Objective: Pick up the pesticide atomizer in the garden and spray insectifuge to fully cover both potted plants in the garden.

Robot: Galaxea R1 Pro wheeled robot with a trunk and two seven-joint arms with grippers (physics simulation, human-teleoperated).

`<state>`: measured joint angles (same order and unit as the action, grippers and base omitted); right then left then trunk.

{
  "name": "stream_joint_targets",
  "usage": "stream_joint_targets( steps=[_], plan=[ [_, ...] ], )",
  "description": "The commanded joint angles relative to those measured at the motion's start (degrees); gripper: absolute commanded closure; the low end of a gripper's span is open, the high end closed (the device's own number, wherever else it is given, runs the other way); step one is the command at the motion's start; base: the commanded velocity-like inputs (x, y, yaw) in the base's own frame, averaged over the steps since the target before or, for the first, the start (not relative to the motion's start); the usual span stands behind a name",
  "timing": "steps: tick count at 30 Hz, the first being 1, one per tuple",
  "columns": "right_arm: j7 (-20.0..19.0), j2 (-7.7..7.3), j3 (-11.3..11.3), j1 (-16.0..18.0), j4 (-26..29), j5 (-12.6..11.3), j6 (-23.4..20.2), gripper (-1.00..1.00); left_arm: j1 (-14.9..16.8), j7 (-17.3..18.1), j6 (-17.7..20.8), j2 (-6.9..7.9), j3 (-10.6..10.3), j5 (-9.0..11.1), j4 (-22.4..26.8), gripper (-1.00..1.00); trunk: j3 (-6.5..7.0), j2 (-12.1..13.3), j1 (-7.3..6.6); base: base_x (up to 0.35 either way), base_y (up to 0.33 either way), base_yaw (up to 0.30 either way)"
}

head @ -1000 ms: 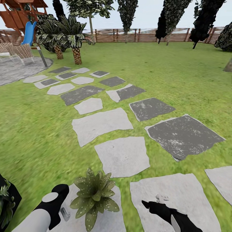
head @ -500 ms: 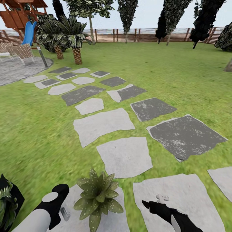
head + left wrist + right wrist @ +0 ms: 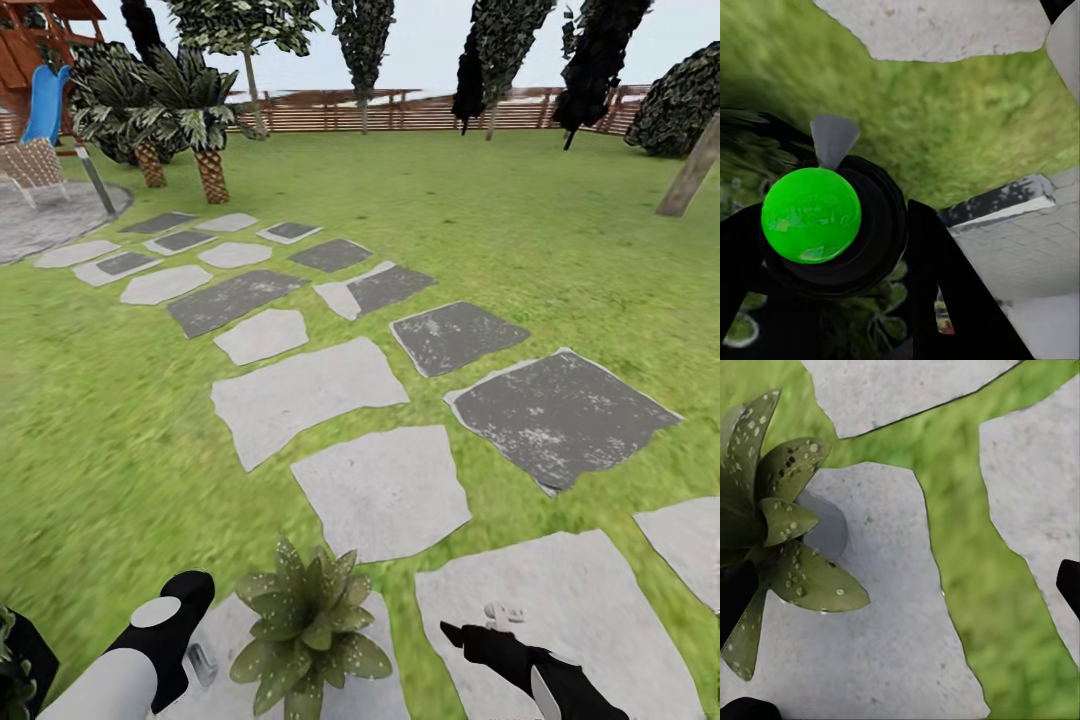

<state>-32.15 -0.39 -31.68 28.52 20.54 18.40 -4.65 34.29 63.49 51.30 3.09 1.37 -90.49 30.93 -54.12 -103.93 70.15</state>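
- Left tool (image 3: 203,662) hangs low by the plant, can't tell if it's apart or together
- Right tool (image 3: 452,632), same deal
- Plant (image 3: 307,631) sits on a stepping stone (image 3: 575,610) between them
- Lawn (image 3: 520,220), then fence (image 3: 400,108) way back

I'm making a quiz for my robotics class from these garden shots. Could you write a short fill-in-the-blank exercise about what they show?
1. The potted plant between the two arms stands on a pale grey stepping ____.
2. The plant's pointed green leaves are dotted with small ____ spots.
3. The slide of the play structure far off at the head view's left is ____ in colour.
4. The lawn ends at a brown slatted wooden ____.

Missing words: stone; white; blue; fence
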Motion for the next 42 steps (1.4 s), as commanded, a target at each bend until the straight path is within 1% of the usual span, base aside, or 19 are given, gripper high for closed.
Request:
stream_joint_targets(
  steps=[1, 7, 18, 23, 37, 38, 40, 41, 42],
  plan=[
    [-0.44, 0.05, -0.48, 0.05, 0.11, 0.24, -0.45, -1.0, -0.01, 0.49, 0.29, -0.01, 0.14, -0.4, 0.09, 1.0, -0.05, -0.02, 0.01, 0.121, 0.157, -0.278],
    [-0.44, 0.05, -0.48, 0.05, 0.11, 0.24, -0.45, -1.0, -0.01, 0.49, 0.29, -0.01, 0.08, -0.46, 0.04, 1.0, -0.05, -0.02, 0.01, 0.04, 0.052, -0.195],
    [-0.45, 0.07, -0.48, 0.05, 0.11, 0.25, -0.45, -1.0, 0.0, 0.5, 0.29, -0.01, 0.08, -0.43, 0.0, 1.0, -0.05, -0.02, 0.01, 0.001, 0.001, -0.008],
    [-0.44, 0.08, -0.48, 0.05, 0.11, 0.24, -0.45, -1.0, -0.01, 0.51, 0.3, -0.01, 0.1, -0.43, 0.0, 1.0, -0.05, -0.02, 0.01, -0.159, -0.157, 0.006],
    [-0.45, 0.13, -0.37, 0.05, 0.26, 0.31, -0.45, -1.0, 0.09, 0.71, 0.38, -0.14, 0.13, -0.37, 0.16, 1.0, -0.05, -0.02, 0.01, -0.267, -0.192, 0.222],
    [-0.45, 0.13, -0.35, 0.05, 0.27, 0.31, -0.45, -1.0, 0.15, 0.87, 0.38, -0.25, 0.14, -0.3, 0.2, 1.0, -0.05, -0.02, 0.01, -0.28, -0.178, 0.25],
    [-0.45, 0.13, -0.3, 0.05, 0.34, 0.37, -0.4, -1.0, 0.21, 2.58, 0.35, -0.4, 0.13, -0.2, 0.4, 1.0, -0.05, -0.02, 0.01, -0.28, -0.178, 0.239],
    [-0.51, 0.13, -0.25, 0.05, 0.36, 0.45, -0.38, -1.0, 0.29, 4.65, 0.31, -0.44, 0.14, -0.21, 0.52, 1.0, -0.05, -0.02, 0.01, -0.28, -0.178, 0.185],
    [-0.52, 0.13, -0.24, 0.05, 0.37, 0.47, -0.37, -1.0, 0.34, 5.63, 0.3, -0.45, 0.16, -0.21, 0.57, 1.0, -0.07, -0.02, 0.01, -0.28, -0.178, 0.12]
  ],
)
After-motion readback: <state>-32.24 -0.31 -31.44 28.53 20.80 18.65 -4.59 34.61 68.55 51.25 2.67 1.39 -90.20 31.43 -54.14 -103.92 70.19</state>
